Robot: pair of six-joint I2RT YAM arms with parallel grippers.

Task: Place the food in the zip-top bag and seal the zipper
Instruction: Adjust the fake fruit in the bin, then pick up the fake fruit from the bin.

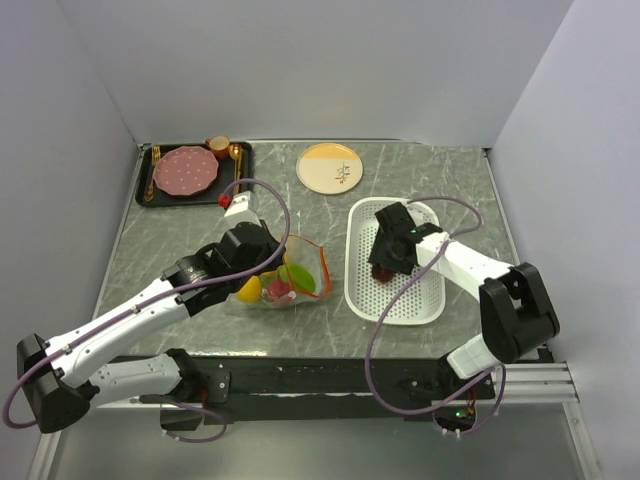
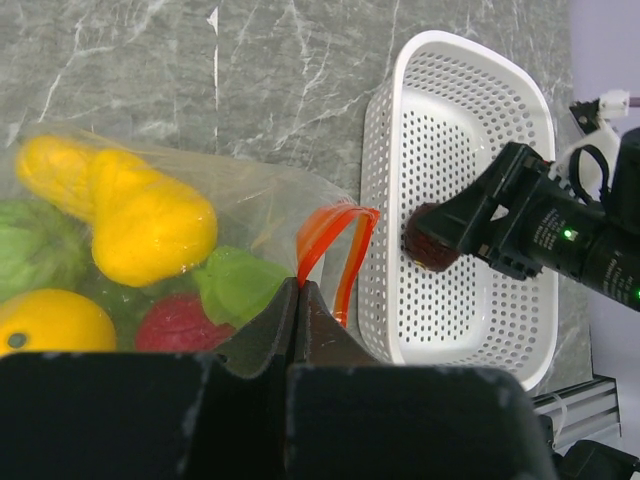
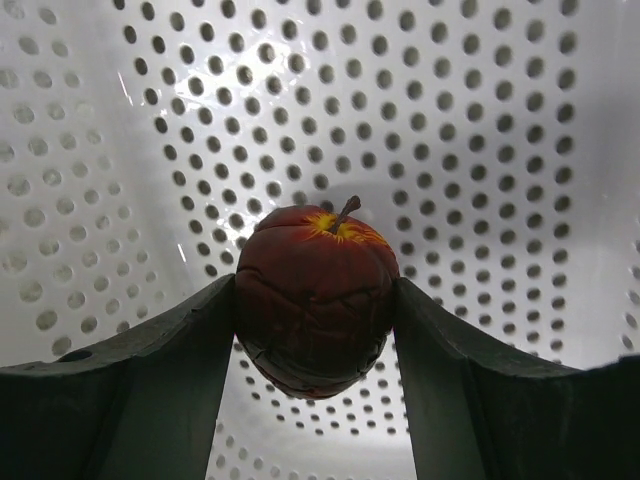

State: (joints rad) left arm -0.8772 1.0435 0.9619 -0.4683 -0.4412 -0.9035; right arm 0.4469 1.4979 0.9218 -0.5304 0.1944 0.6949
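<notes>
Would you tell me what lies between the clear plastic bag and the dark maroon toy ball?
The side wall of the white perforated plastic basket stands between them, clearest in the left wrist view.

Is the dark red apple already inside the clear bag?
No, the right hand grips the apple over the white basket.

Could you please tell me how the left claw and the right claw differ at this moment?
The left claw is pinched flat on the zip-top bag at its thin edge, beside the zipper; the right claw is spread around a round dark maroon fruit. The left claw sits at the filled bag on the table; the right claw is over the white basket. Both are shut on something.
</notes>
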